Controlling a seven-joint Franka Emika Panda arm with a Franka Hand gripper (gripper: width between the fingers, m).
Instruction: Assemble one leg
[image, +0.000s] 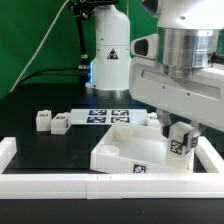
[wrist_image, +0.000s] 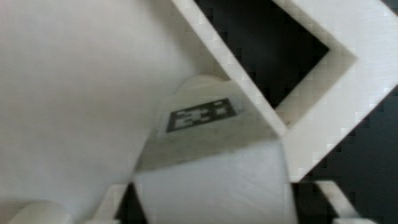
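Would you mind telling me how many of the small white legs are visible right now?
3 clearly. Two legs lie loose on the table at the exterior view's left; a third leg sits by the gripper at the right. Others may be hidden behind the arm.

Exterior view was set low, near table level, facing across black table (image: 60, 100) toward arm base; gripper (image: 183, 140) was seen close in foreground. Wrist view was aimed down along fingers, very close to tagged white leg (wrist_image: 205, 150). Leg (image: 135, 150) was shared by both views.
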